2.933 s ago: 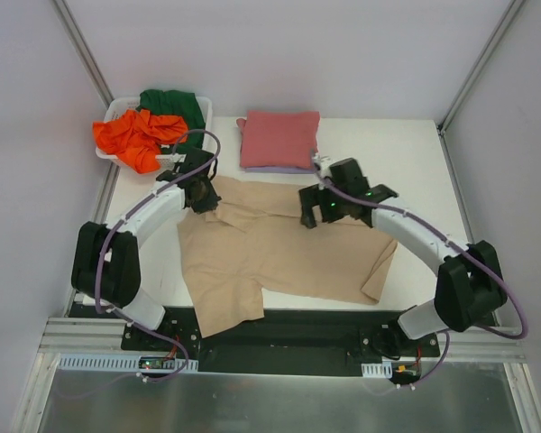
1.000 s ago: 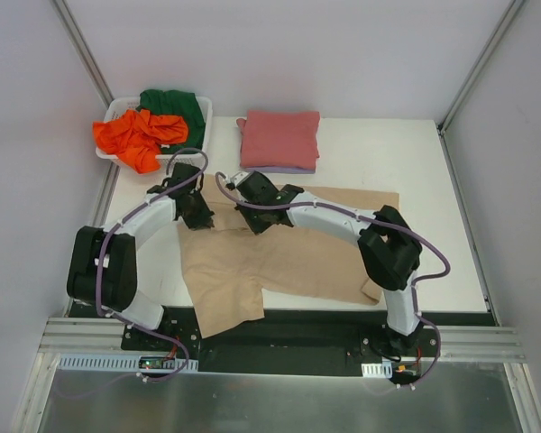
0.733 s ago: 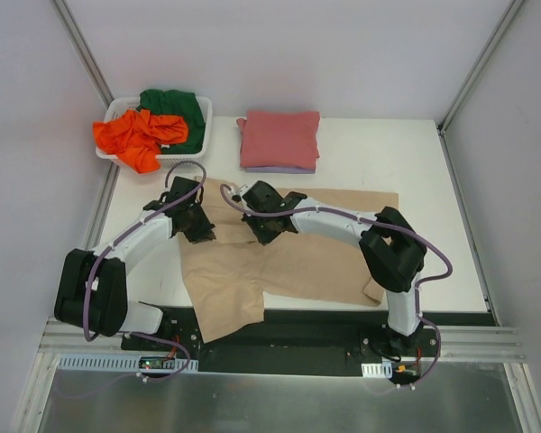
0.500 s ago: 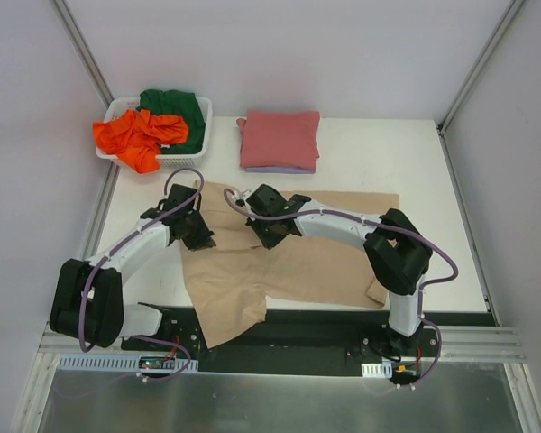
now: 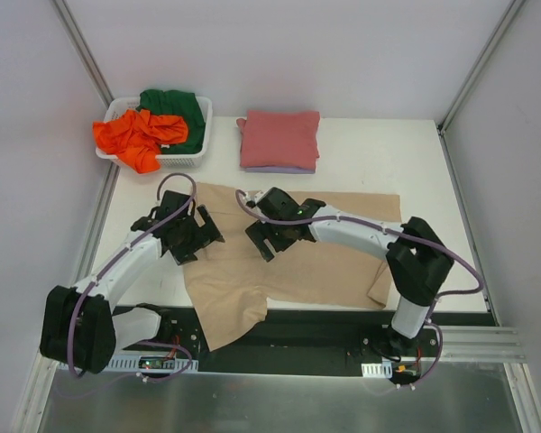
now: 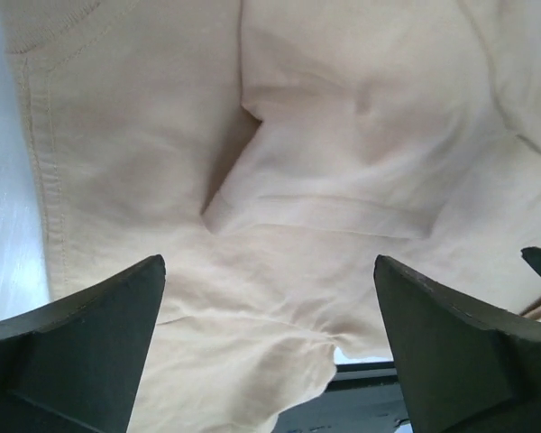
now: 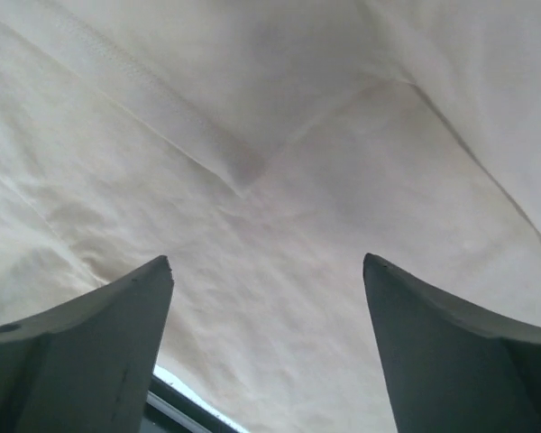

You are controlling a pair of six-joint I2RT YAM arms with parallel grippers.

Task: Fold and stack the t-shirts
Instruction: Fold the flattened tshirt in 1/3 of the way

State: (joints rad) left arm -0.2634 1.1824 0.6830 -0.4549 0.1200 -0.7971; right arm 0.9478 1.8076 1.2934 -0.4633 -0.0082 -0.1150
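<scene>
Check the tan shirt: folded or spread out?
Spread, not folded: the tan shirt lies flat and wrinkled across the table, one corner hanging over the near edge.

Tan t-shirt (image 5: 334, 262) spread rumpled, red (image 5: 279, 137) folded atop lavender (image 5: 279, 169), orange (image 5: 135, 135) and green (image 5: 176, 106) heaped

Front centre: we find the spread t-shirt (image 5: 316, 262) flat on the table (image 5: 388, 153), one corner hanging over the near edge.
Behind it: folded t-shirts (image 5: 279, 138), stacked.
Back left: basket (image 5: 116, 107) holding crumpled t-shirts (image 5: 140, 135).
</scene>
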